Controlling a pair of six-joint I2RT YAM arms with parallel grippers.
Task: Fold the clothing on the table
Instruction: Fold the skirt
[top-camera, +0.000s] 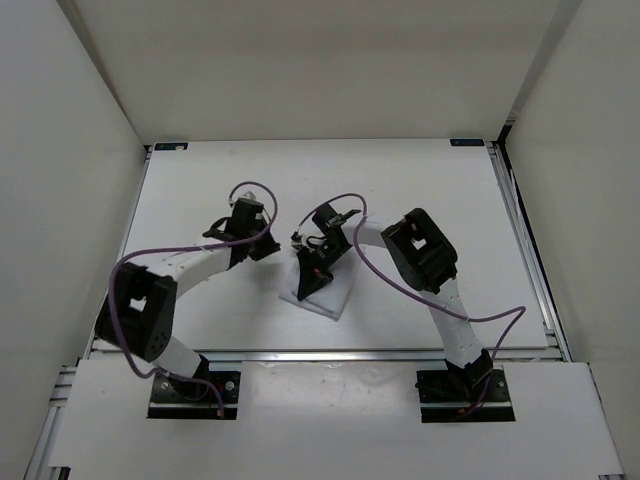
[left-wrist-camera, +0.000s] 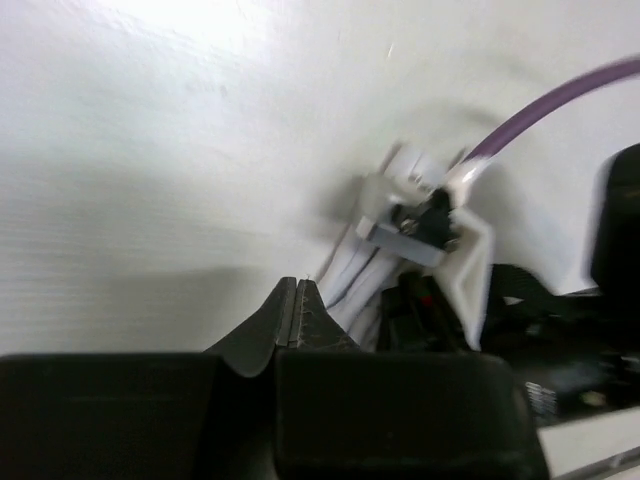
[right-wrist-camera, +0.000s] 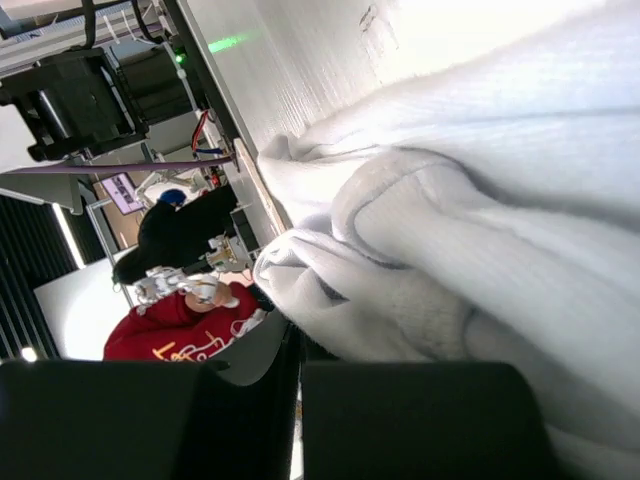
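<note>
Clothing (top-camera: 328, 300) lies bunched on table (top-camera: 200, 190), front centre. Right gripper (top-camera: 312, 282) is down on it, fingers pressed together, seemingly nipping fold (right-wrist-camera: 330, 290) so it can be carried over. Left gripper (left-wrist-camera: 298, 300) pressed together too, empty, hovers just beside, probably awaiting own corner.

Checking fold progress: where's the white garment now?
Top view: the small white fabric garment lies on the matte white table, centre-front, directly under the right gripper.
</note>
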